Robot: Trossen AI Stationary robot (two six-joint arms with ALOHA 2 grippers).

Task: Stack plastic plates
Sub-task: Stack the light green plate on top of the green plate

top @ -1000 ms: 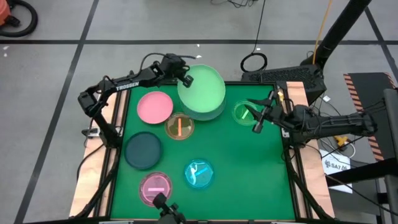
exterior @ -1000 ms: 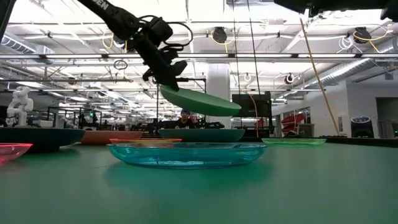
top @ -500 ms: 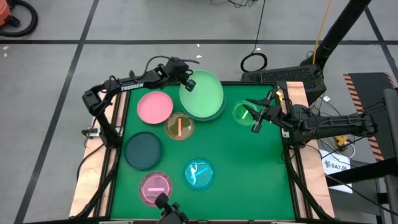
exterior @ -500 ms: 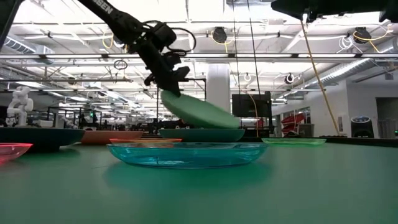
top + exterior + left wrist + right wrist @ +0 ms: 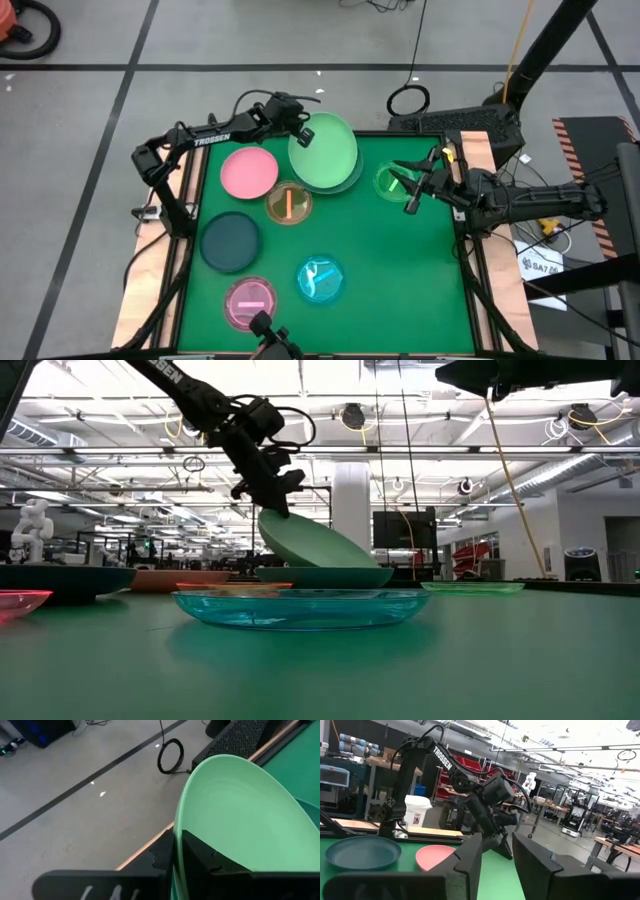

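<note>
**Green plate tilts onto teal one at the bench's far edge**

Magenta plastic comes first: a small translucent magenta plate [image 5: 249, 300] lies near the bench's front edge toward the left corner, with a small cyan plate [image 5: 320, 279] beside it nearer the middle. Behind them a dark teal plate [image 5: 231, 240] sits by the left edge, then a small amber plate [image 5: 288, 202] and a pink plate [image 5: 249, 172] farther back. By the right edge the right gripper [image 5: 412, 190] hangs above a small green plate [image 5: 393, 181], its fingers slightly parted and holding nothing. At the far edge, the left gripper [image 5: 305, 133] is clamped on the rim of the large light-green plate [image 5: 325, 150]; the low view shows that plate tilted, its lower edge down on the large teal plate [image 5: 325, 575] under it while the gripped side rides high.

The stack appears barely begun, with one plate being seated. The risk, as it looks: a release at this tilt could let the light-green plate slide off centre or rock, nudging the teal plate toward the far edge. Fingers dragging on the rim while opening could also flip it, and the amber plate lies close by
</note>
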